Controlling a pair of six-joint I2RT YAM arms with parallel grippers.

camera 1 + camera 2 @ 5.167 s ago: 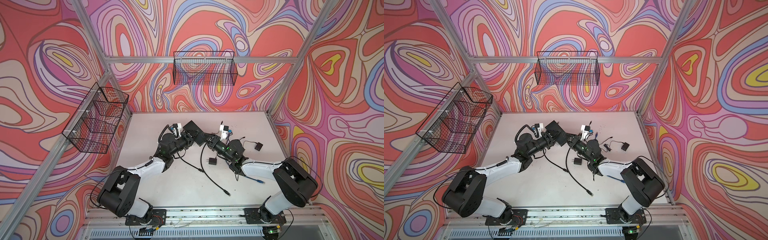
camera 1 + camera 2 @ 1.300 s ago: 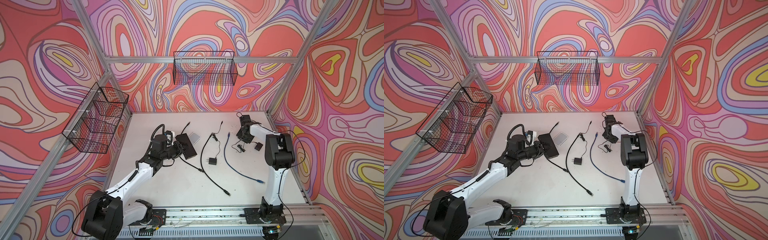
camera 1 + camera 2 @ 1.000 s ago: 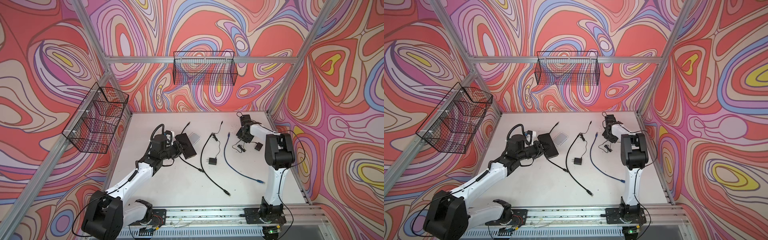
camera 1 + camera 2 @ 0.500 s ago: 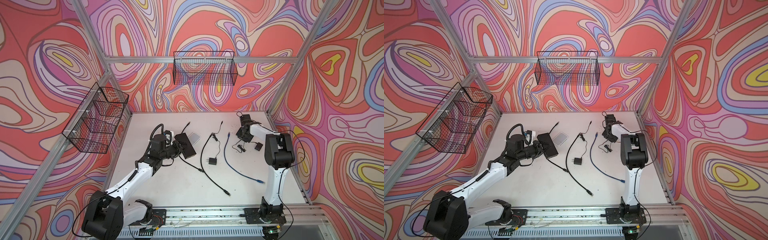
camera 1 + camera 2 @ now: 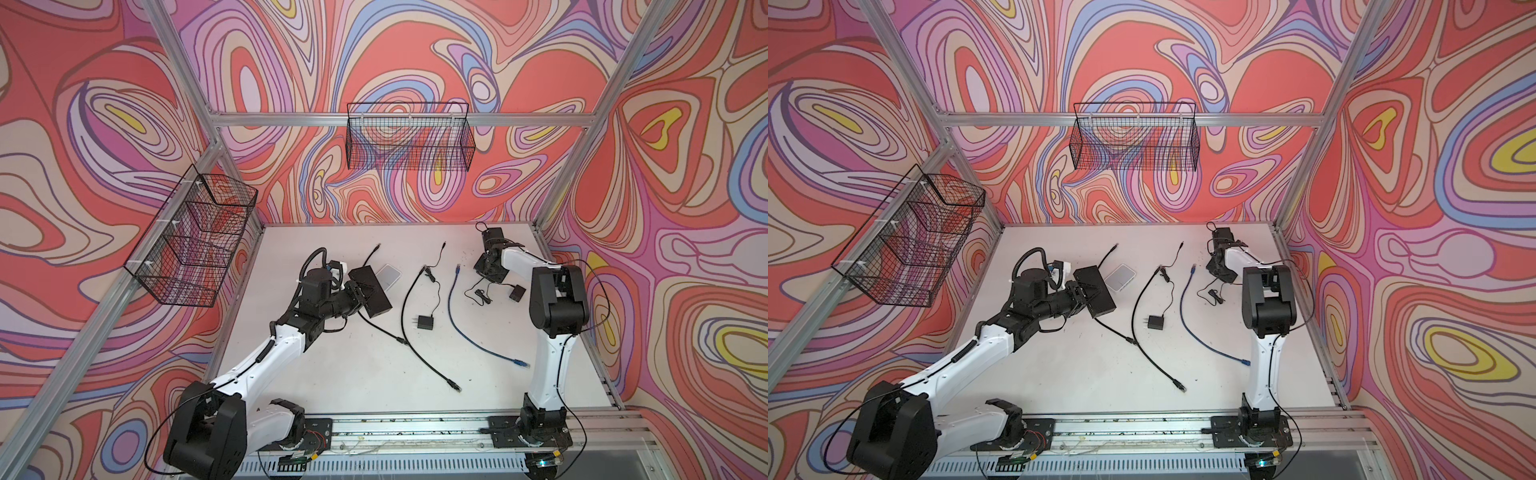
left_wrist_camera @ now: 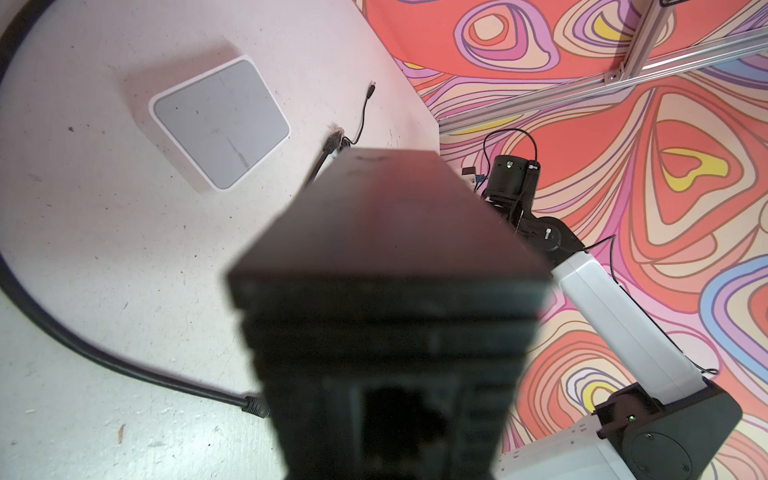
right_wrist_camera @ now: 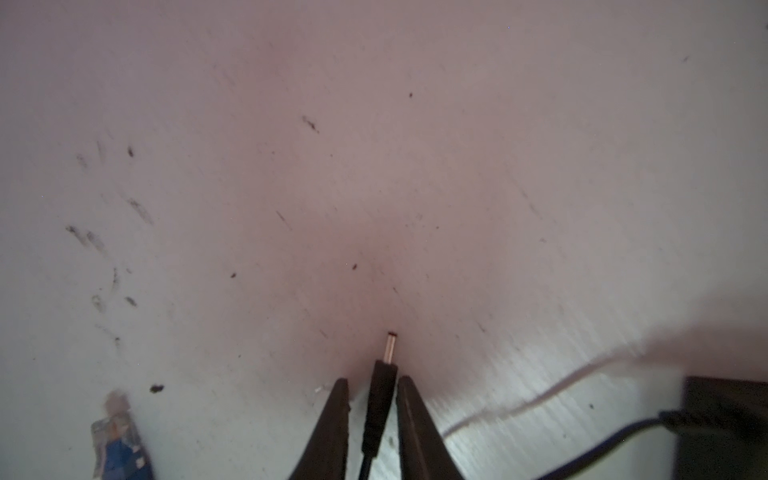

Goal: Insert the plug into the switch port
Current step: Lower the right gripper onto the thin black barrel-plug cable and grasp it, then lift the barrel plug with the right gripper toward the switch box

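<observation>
Swirled red, pink and lilac walls close round a white table (image 5: pixel 332 374); clock directions below take twelve as the back wall in both top views.

The left hand (image 5: pixel 358 291) (image 5: pixel 1080 291) is clamped shut on the near end of the black switch (image 5: pixel 372 291) (image 5: pixel 1096 291) and holds it tilted left of the table's middle. The switch fills the middle of the left wrist view (image 6: pixel 386 249). It is well clear of the table.

The right hand (image 5: pixel 490 272) (image 7: pixel 374 380) points down near the back right corner, at about three o'clock of the switch and well apart from it. Its fingers (image 7: pixel 332 419) stand narrowly apart on either side of the plug (image 7: pixel 384 386), a small barrel plug with a metal tip, and a sliver of gap shows on one side. It is not clamped.

Just beside the switch, at one o'clock, lies a white box (image 5: pixel 388 274). At four o'clock of the left hand a black cable (image 5: pixel 405 307) trails across the table. At seven o'clock of the right hand runs a blue cable (image 5: pixel 469 336), and at four o'clock, near it, sits a black adapter (image 5: pixel 516 293) on the plug's thin wire.
</observation>
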